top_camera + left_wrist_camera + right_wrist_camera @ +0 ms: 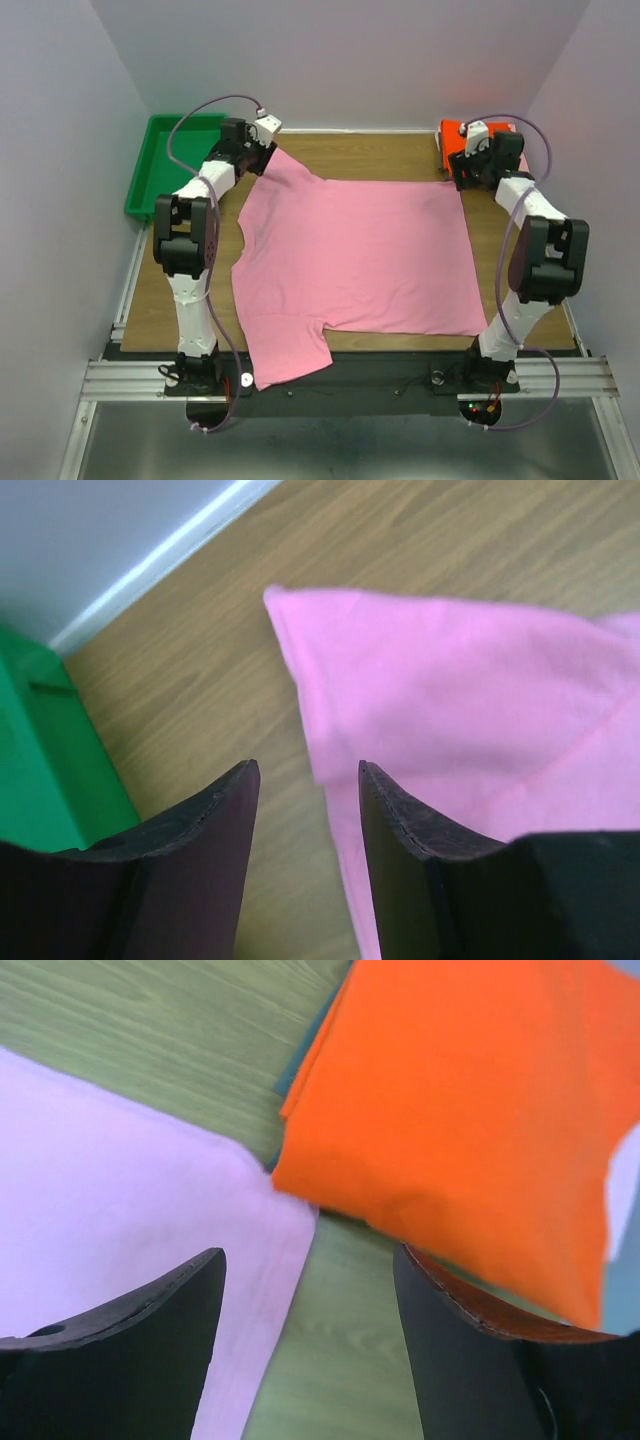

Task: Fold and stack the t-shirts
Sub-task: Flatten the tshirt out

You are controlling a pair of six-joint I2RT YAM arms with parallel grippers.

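Note:
A large bubblegum pink t-shirt (pixel 355 260) lies spread flat on the wooden table, one sleeve hanging over the near edge. My left gripper (pixel 262 152) hovers open at its far left sleeve tip (pixel 300 620), jaws straddling the sleeve's edge with nothing between them. My right gripper (pixel 462 172) is open over the shirt's far right corner (pixel 270 1210), beside a folded orange-red t-shirt (pixel 470 1110), which also shows in the top view (pixel 452 130). A dark shirt edge (pixel 300 1065) peeks from under the orange one.
A green plastic tray (pixel 165 160) stands at the far left corner, also in the left wrist view (pixel 45 770). Walls close in the table on three sides. Bare wood (pixel 150 300) shows left of the shirt.

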